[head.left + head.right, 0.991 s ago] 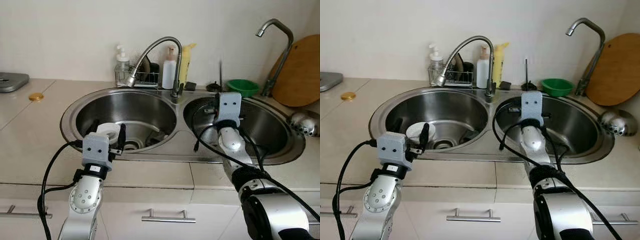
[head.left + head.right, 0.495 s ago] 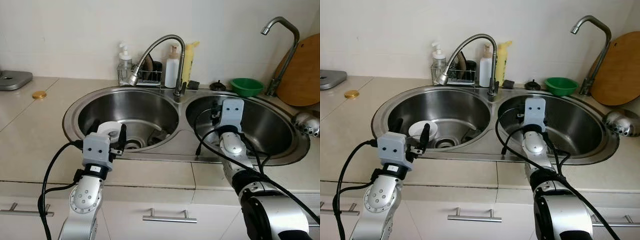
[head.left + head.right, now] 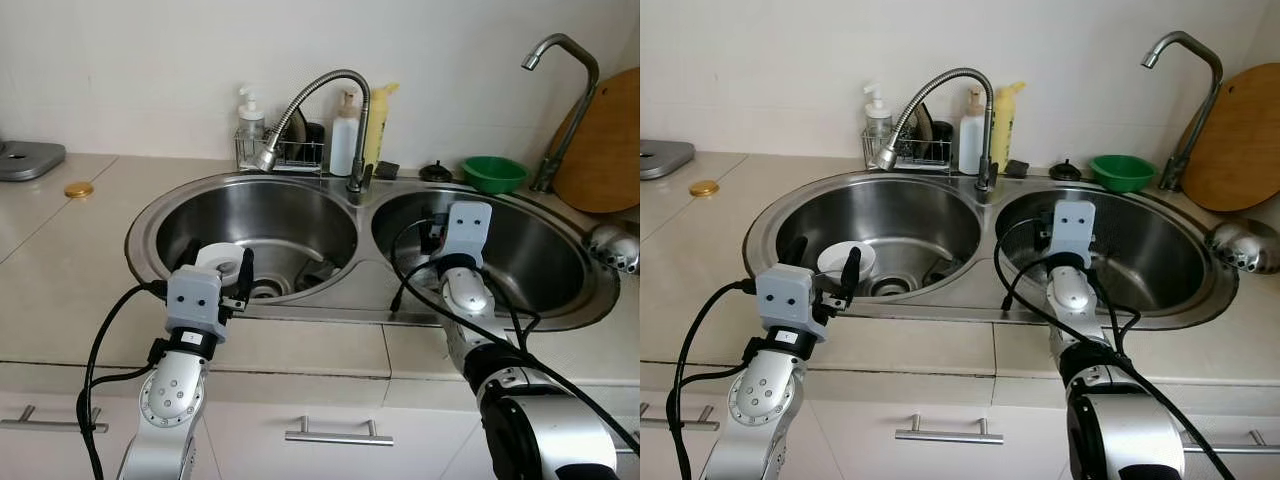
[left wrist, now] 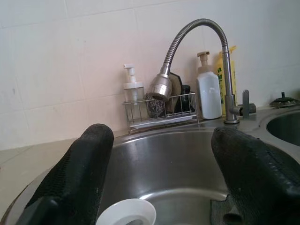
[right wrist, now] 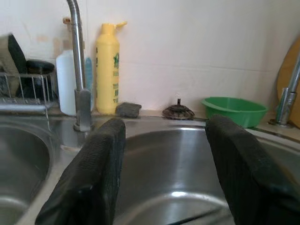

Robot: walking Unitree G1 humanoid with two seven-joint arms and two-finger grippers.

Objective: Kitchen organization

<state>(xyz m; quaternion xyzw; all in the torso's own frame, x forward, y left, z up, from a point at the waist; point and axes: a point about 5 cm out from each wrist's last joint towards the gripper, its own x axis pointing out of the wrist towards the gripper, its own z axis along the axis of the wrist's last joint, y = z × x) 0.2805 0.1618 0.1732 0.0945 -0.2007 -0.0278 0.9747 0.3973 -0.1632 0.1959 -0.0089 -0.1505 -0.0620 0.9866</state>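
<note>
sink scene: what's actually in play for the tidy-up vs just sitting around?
In play:
- white bowl in the left basin, right ahead of the open left gripper
- right gripper, open over the right basin

Sitting around:
- green bowl
- yellow bottle
- wire rack
- wooden board
- gold lid

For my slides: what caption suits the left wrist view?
Open left gripper poised over small white bowl in steel sink basin.

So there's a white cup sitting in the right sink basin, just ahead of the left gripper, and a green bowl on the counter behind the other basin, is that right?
Not quite. The white cup sits in the left sink basin, not the right one; the left eye view shows it just ahead of the left gripper. The green bowl is indeed on the counter behind the other basin.
</note>
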